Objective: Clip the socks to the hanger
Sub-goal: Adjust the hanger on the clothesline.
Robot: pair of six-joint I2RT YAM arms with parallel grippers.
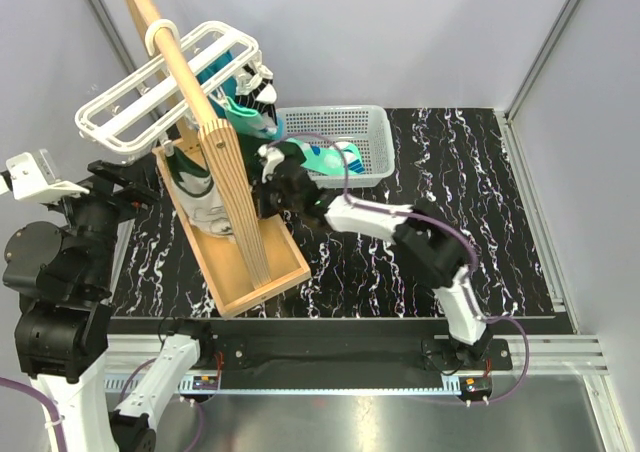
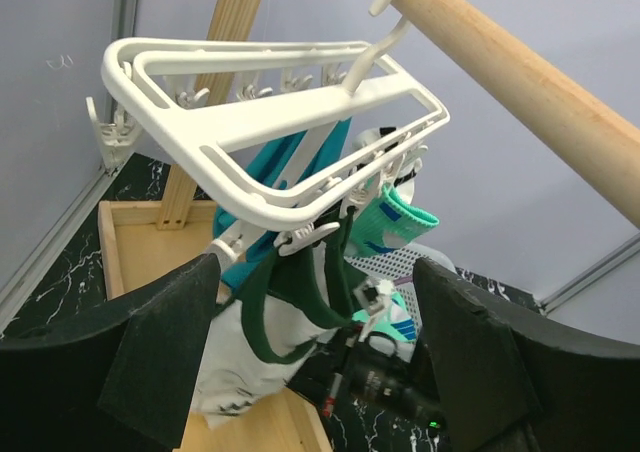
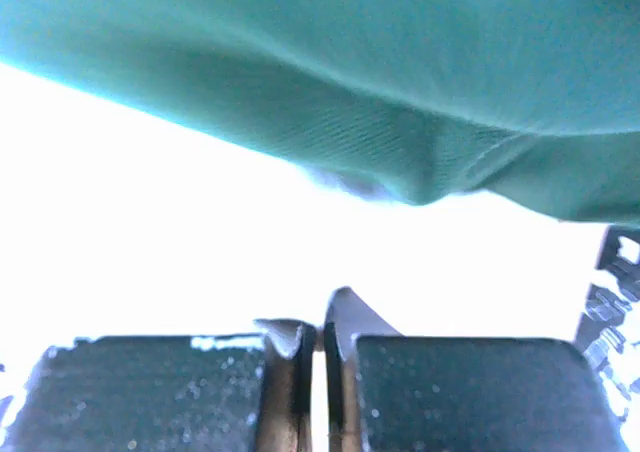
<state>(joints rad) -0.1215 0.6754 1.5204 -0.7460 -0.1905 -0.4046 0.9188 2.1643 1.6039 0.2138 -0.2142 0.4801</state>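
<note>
The hanger (image 2: 300, 112) hung from one wooden pole (image 1: 170, 42) at the table's (image 1: 480, 222) far-left corner, with one mint sock (image 2: 395, 222) clipped on and one basket (image 1: 345, 122) beside it. The left gripper (image 2: 318, 272) gaped; the right gripper (image 3: 315, 332) was clenched.

The right arm (image 1: 400, 227) reaches from its base forward and to the left, elbow bent. The right gripper (image 3: 312, 330) has its fingers drawn together, with only a hairline slit between them. The left arm (image 1: 60, 272) stands folded at the far left, and the left gripper (image 2: 318, 272) is spread wide, its fingers (image 2: 165, 362) well apart.
</note>
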